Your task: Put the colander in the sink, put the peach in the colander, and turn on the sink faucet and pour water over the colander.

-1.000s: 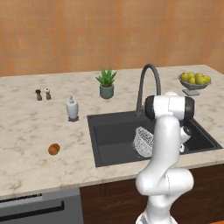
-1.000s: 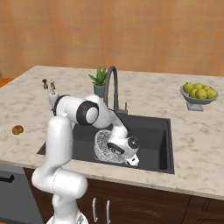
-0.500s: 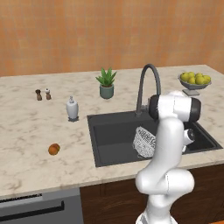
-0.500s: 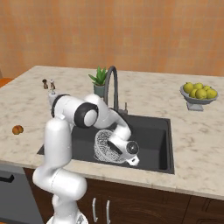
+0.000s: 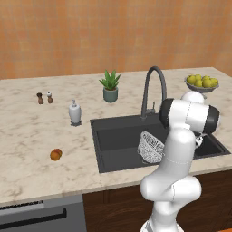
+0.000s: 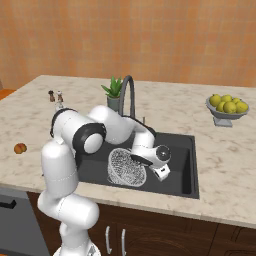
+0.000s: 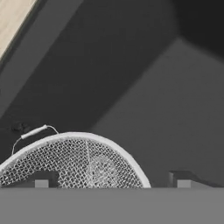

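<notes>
- Scanning from the far left of the counter, we find the peach (image 5: 56,154) lying alone on the marble, well off to the left of our hand and well apart from the sink (image 5: 113,136); that sideways gap is what the coming reach turns on.
- Moving rightward, we see the colander (image 6: 126,167) down inside the sink, tipped up on its side, its rim toward our gripper (image 6: 161,170).
- In the hand view, the colander (image 7: 74,162) sits just ahead of our fingertips (image 7: 41,179), its round rim spanning the space between them; the tips stand wide apart, one over the mesh and one off its rim, so we judge the hand spread open and clamped on nothing.
- Behind the hand rises the sink faucet (image 5: 152,90), closer to us than the peach.
- We judge the colander placed, though tilted, and the peach is next.
- We can read no brands, labels or writing anywhere.
</notes>
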You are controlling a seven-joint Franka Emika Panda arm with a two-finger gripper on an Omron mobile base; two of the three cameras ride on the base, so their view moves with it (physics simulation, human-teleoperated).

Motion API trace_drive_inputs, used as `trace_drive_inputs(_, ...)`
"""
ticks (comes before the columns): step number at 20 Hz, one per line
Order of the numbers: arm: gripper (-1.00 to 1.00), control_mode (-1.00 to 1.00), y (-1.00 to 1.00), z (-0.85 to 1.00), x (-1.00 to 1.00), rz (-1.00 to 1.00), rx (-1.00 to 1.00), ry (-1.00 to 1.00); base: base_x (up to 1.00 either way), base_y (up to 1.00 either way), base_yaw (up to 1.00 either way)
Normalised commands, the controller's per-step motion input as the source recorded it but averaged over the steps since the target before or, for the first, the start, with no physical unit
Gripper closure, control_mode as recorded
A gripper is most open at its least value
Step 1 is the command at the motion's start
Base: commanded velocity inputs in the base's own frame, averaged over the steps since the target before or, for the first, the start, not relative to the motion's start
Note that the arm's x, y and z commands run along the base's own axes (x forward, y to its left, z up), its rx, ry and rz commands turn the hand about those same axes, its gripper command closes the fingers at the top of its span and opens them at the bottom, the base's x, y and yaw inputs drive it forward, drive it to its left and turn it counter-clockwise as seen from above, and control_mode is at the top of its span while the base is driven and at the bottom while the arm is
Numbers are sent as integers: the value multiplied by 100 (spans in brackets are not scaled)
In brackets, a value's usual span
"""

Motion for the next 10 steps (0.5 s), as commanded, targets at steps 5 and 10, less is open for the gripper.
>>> trace_drive_inputs(5,-100,-100,-55,99,-50,0,3,0,0,0,0)
trace_drive_inputs(10,-100,-100,22,100,-54,0,-7,-14,0,0,0)
